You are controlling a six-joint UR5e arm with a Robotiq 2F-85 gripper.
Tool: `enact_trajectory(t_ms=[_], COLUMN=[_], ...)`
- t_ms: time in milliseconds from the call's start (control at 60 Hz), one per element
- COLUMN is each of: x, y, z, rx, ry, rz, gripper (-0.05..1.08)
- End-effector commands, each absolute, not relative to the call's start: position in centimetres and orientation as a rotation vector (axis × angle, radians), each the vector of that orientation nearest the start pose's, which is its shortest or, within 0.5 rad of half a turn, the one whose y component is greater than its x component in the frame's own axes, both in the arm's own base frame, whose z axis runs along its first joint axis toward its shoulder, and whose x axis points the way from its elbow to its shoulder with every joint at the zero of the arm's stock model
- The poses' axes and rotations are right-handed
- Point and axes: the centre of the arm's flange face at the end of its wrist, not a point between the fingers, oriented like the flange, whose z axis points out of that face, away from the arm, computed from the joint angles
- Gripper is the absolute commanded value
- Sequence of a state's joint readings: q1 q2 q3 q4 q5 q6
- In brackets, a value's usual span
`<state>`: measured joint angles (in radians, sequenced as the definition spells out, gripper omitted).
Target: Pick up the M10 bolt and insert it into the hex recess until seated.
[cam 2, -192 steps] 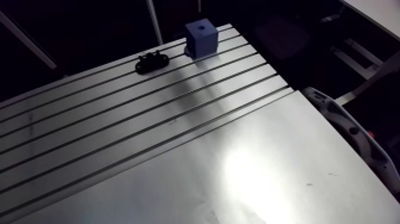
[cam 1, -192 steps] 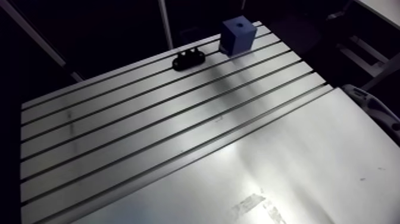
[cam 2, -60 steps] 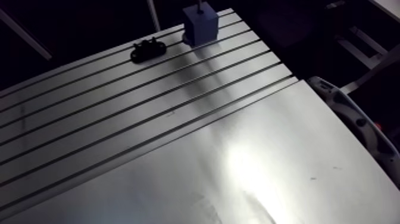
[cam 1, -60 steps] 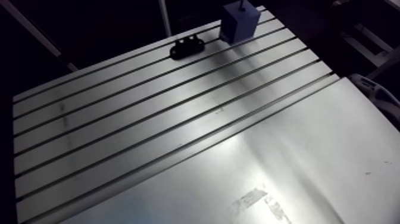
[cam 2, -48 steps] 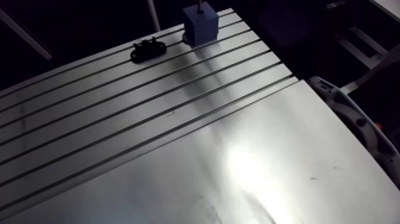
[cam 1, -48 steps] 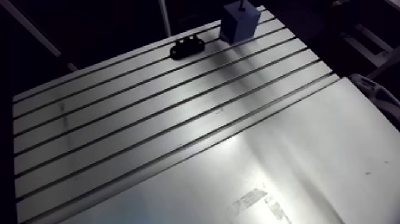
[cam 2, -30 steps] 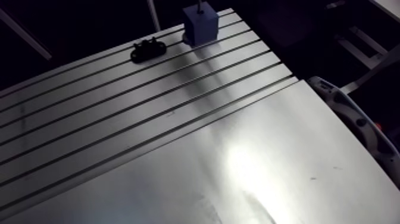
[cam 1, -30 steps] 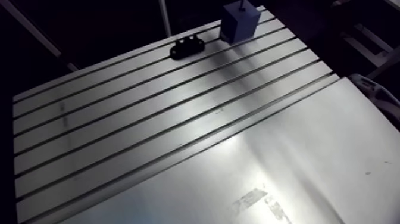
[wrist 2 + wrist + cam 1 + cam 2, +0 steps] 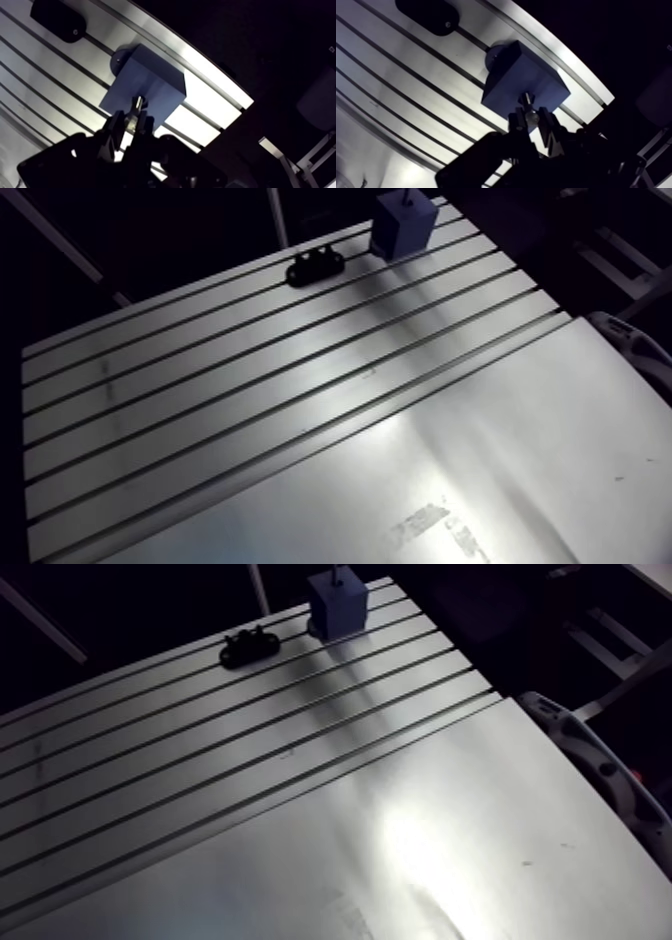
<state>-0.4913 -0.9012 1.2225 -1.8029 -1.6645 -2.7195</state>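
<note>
A blue block (image 9: 403, 223) stands at the far edge of the slotted table (image 9: 300, 398). In the arm view a thin dark bolt (image 9: 407, 198) rises from the block's top face to the view's top edge; the gripper itself is out of that view. In the wrist view my gripper (image 9: 532, 119) is shut on the bolt (image 9: 527, 102), whose shank points down at the top of the blue block (image 9: 511, 80). The bolt's tip meets the block's top face. How deep it sits is hidden.
A black fixture (image 9: 314, 266) lies on the slots beside the block, also seen as the black fixture (image 9: 428, 15) ahead of the gripper. A white curved casing (image 9: 590, 774) sits off the table's right edge. The table's far edge runs just behind the block.
Earliest, the block's top showed only its hole; the bolt now stands on it, and the view has shifted with the arm. Since just before, nothing moves.
</note>
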Motion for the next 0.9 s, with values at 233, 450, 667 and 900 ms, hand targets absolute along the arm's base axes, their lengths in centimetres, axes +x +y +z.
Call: enact_trajectory(t_ms=[233, 450, 667, 900], x=[-69.83, -69.86, -69.87, -69.89], y=[23.52, 23.43, 23.56, 23.58], z=[25.81, 25.81, 25.76, 25.83], rx=[-0.973, -0.975, -0.975, -0.977], ry=[2.844, 2.844, 2.844, 2.843], rz=[-0.011, -0.01, -0.011, -0.008], gripper=[1.07, 1.07, 1.07, 1.07])
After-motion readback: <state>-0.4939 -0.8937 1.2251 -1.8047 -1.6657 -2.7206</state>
